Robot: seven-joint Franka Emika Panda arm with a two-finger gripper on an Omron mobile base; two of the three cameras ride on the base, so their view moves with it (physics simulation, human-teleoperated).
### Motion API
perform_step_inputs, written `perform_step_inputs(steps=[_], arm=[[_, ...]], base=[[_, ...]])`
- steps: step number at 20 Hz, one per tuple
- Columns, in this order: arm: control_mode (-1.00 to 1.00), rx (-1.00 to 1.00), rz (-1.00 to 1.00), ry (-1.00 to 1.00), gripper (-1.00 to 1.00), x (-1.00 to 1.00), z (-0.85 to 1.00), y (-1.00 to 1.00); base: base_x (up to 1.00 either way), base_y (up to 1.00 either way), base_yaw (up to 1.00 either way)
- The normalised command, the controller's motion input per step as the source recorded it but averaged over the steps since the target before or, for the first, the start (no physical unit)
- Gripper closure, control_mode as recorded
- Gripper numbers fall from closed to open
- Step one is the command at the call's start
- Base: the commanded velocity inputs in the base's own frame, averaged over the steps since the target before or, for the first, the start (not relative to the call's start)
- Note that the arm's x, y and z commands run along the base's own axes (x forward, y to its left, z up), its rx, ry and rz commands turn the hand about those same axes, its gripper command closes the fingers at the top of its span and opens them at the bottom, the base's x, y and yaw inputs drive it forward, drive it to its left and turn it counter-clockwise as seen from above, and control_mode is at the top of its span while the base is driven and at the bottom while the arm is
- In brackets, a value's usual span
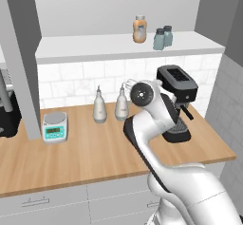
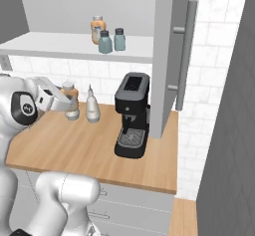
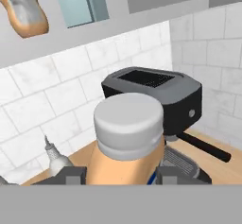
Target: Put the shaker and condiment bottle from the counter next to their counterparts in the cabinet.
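Observation:
My gripper (image 3: 125, 176) is shut on the condiment bottle (image 3: 127, 138), an orange-brown bottle with a pale grey cap, held upright a little above the counter (image 1: 95, 153). In the right base view the condiment bottle (image 2: 70, 93) sits in the gripper (image 2: 67, 103) at the back left, beside the white bottles. On the cabinet shelf (image 1: 95, 46) stands its orange counterpart (image 1: 139, 29), with two grey-blue dark-capped shakers (image 1: 159, 39) (image 1: 167, 35) side by side just to its right. The shelf lies above and beyond the hand, with the orange counterpart (image 3: 23, 10) at the upper left.
A black coffee machine (image 1: 178, 100) stands on the counter's right end, close to the hand. Two white teardrop bottles (image 1: 99, 106) (image 1: 122, 104) and a small scale (image 1: 55, 126) stand by the tiled wall. Open cabinet doors (image 2: 172, 56) (image 1: 21, 62) hang at both sides.

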Motion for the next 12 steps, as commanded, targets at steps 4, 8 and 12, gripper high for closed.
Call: perform_step_inputs(steps=[4, 8, 12], arm=[[-1.0, 0.0, 0.0, -0.12, 1.0, -0.01, 0.77, 0.0], [-1.0, -0.01, 0.0, -0.18, 1.0, -0.14, 0.82, 0.0], [-1.0, 0.0, 0.02, -0.16, 1.0, -0.18, 0.74, 0.0]], base=[[0.0, 0.0, 0.0], [0.0, 0.0, 0.0], [0.0, 0.0, 0.0]])
